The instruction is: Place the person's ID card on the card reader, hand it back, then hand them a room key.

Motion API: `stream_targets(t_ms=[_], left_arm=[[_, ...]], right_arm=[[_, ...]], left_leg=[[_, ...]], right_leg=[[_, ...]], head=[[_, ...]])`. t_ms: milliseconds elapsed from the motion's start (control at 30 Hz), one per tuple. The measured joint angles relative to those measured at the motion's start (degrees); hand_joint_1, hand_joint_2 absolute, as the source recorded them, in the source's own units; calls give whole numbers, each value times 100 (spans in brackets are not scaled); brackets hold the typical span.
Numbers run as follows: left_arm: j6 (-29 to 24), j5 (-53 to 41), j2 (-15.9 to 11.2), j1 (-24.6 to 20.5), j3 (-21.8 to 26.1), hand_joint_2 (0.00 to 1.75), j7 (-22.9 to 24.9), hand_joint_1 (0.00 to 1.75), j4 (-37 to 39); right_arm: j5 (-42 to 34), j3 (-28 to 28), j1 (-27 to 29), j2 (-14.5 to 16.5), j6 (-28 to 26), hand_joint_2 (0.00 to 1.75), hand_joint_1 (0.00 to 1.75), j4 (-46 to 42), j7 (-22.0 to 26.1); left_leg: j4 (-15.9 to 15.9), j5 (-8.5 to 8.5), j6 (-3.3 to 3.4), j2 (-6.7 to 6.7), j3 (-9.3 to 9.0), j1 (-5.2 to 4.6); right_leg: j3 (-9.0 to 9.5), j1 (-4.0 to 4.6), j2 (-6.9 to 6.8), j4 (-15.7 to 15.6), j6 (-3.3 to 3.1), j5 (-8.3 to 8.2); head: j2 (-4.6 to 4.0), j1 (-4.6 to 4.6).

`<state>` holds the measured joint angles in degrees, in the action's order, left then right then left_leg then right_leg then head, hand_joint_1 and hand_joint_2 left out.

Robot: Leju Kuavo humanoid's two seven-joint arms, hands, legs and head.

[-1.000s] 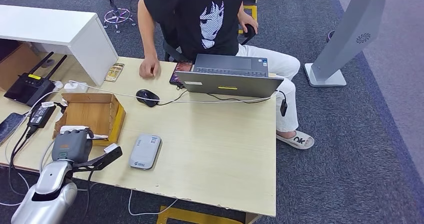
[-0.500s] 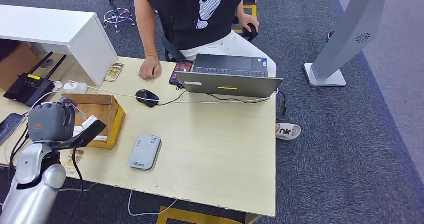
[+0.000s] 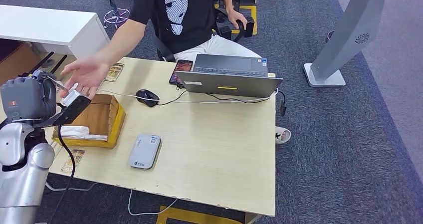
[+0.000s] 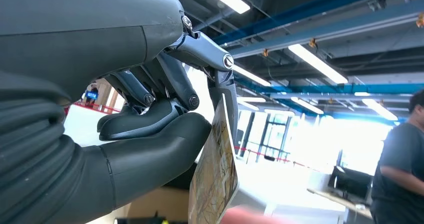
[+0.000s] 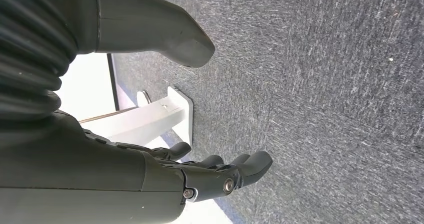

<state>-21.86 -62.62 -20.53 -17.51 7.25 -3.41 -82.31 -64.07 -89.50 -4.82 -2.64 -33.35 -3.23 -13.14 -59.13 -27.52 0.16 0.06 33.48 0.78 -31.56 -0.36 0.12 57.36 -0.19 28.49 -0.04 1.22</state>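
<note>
Two hands meet above the far left corner of the table [image 3: 209, 134]: our left hand [image 3: 30, 99], raised high, and the person's hand [image 3: 82, 74], which reaches in with the palm open. Our left hand pinches a card [image 4: 215, 179] between the thumb and the dark fingers [image 4: 150, 92]; in the left wrist view the card stands almost on its edge, with a yellowish printed face, and its free end points away from our palm. In the head view the card [image 3: 70, 98] shows as a small pale piece at the tips of our fingers, and it lies just beside the person's fingers, perhaps touching them; we cannot tell which. We judge that this is a handover step, but we cannot say surely if the card is the ID card or the room key. The person's hand lies forward and to the right of our left hand, so the long side of the card already points toward it. The card reader [image 3: 144, 151] lies flat on the table, well apart from both hands, near the cardboard box [image 3: 92, 114]. Our right hand [image 5: 220, 176] hangs over the carpet floor with the fingers apart, holding nothing, so the left hand is clearly the nearer one.
</note>
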Motion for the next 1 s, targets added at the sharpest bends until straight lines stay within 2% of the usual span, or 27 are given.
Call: stream_targets(t_ms=[167,467,500,600,633,733,1000], left_arm=[[133,-285,42,-514,-32,175,168,175,246],[163,-406,157,-827,-119,175,214,175,548],[175,-408,174,-865,-151,175,219,163,575],[199,-409,232,-967,-255,175,257,33,656],[194,-386,254,-994,-285,175,270,0,675],[127,-128,367,-1074,-349,175,277,0,703],[62,1169,887,-1116,-427,175,35,0,417]], right_arm=[[51,0,-23,0,9,175,0,-1,-16],[84,0,-34,0,16,175,0,-2,-62],[90,0,-38,0,18,175,0,-2,-66],[97,0,-49,0,22,175,0,-2,-78],[100,0,-50,0,32,175,0,-2,-93],[106,0,-50,0,78,175,0,-2,-153],[63,0,-57,0,130,175,0,-9,-184]], left_leg=[[-1,2,1,2,-1,-1],[-3,1,1,6,1,-1],[-3,1,1,6,1,-1],[-3,2,1,9,1,-1],[-3,2,1,11,1,-1],[-5,2,1,11,0,-1],[-6,1,2,10,3,-4]], right_leg=[[-1,0,2,0,0,-2],[-7,0,7,0,0,-2],[-7,0,7,0,0,-2],[-6,0,8,0,0,-3],[-6,0,9,0,0,-3],[-6,-1,10,0,0,-4],[-3,-1,9,0,1,-4]], head=[[0,0],[0,0],[0,0],[0,0],[0,0],[0,-1],[0,-1]])
